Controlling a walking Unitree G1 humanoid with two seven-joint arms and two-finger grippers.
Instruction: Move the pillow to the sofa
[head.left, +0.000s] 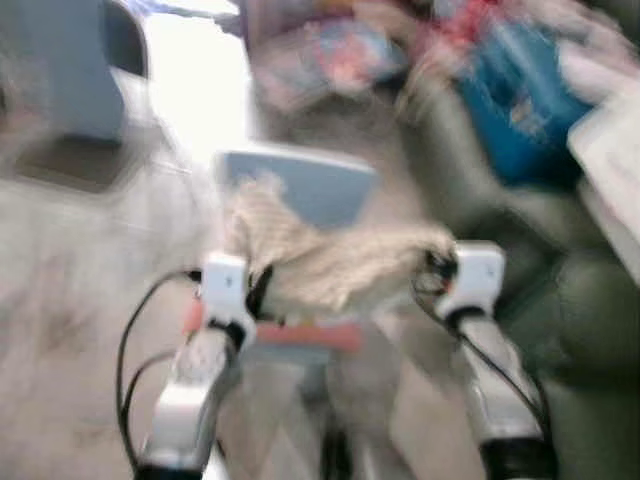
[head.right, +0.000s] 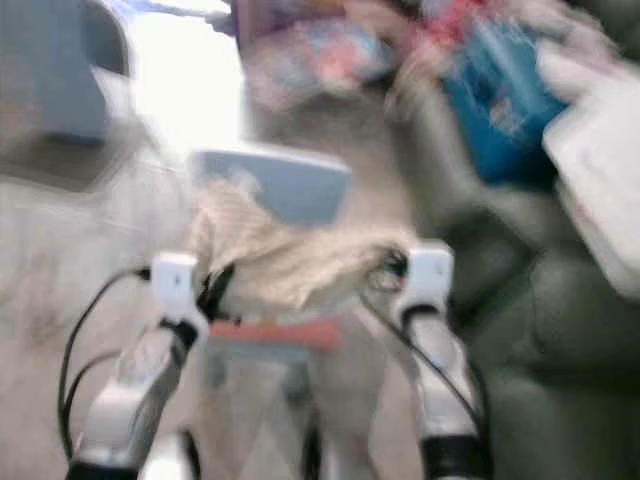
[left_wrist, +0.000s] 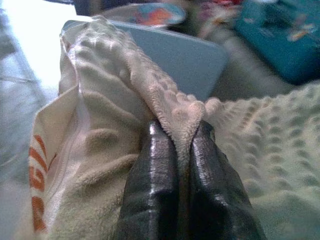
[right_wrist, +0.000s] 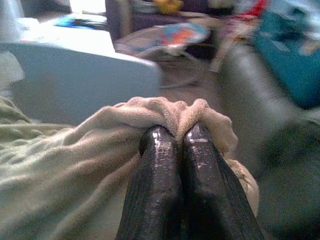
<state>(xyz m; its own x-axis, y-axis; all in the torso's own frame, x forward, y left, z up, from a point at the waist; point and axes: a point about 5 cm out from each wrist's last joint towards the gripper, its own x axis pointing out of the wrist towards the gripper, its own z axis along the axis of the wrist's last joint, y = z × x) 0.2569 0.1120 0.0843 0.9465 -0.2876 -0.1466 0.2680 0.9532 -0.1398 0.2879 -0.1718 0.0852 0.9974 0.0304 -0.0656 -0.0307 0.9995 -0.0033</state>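
Both hands, left hand (left_wrist: 182, 145) and right hand (right_wrist: 180, 137), pinch the cream pillow (head.left: 330, 262) aloft between them; lifting looks done, the grey-green sofa (head.left: 560, 300) beside remains to reach

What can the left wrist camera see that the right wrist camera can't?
Left wrist view alone: the pillow's zipper seam, orange stripes near its edge, and its bumpy, dotted fabric close up.

Right wrist view alone: a colourful baby bouncer in full on the floor beyond, and the dark green sofa beside the pillow.

Both share: a gripper, left gripper or right gripper, with jaws pinched shut on a fold of the cream pillow, a pale blue panel behind it, and a teal object in the blurred background.
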